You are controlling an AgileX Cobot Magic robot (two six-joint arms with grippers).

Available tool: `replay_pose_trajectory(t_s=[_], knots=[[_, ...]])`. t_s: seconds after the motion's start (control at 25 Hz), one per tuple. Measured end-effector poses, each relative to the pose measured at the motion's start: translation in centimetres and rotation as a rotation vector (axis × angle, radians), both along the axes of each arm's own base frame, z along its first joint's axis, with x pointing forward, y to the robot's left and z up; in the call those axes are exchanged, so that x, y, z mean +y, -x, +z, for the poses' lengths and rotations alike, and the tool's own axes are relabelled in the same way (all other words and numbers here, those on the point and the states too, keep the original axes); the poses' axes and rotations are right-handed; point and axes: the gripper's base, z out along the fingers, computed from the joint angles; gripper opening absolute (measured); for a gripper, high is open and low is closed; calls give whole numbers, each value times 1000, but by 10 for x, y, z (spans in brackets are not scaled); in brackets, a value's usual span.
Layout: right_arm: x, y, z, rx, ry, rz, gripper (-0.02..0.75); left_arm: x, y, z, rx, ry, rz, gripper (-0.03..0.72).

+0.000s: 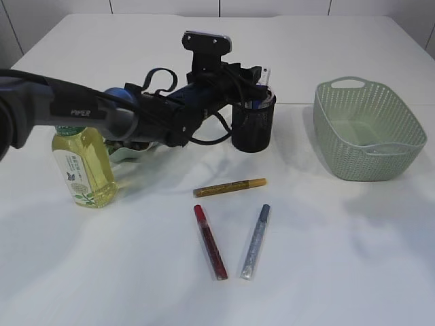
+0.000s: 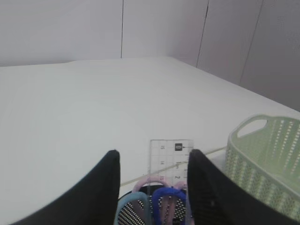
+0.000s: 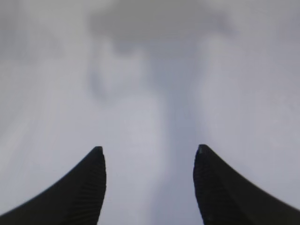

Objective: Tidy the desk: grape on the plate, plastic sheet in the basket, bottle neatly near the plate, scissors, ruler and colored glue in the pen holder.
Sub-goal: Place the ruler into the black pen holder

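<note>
We see the left hand [image 2: 152,157] poised right over the black mesh pen holder [image 1: 253,125], its fingers [image 2: 105,187] parted with nothing gripped between them; just below the gap stand the clear ruler [image 2: 169,157] and the scissors [image 2: 161,199] with their blue and pink loops, both upright inside the holder. The right hand [image 3: 150,154] shows only in its own wrist view, its fingers spread wide and empty above a blurred pale surface. Moving outward along the left arm, the plate [image 1: 126,153] is mostly hidden beneath it, and we cannot tell whether the grape lies there. Just in front stands the bottle [image 1: 83,166] of yellow liquid, upright near the plate. Out on the open counter [image 1: 340,258] lie three glue pens, well apart from the holder: the gold glue [image 1: 230,187], the red glue [image 1: 210,242] and the silver glue [image 1: 255,242]. At the far right sits the green basket [image 1: 370,129], and we see nothing inside it
</note>
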Motion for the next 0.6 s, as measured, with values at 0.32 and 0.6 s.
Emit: replay_pose_trajectory(t_s=[0.32, 0.6], knots=[[2, 0, 0, 0, -31, -20, 471, 12, 15, 74, 201, -120, 6, 349], [9, 0, 0, 2, -110, -38, 471, 35, 52, 151, 371, -227, 4, 350]])
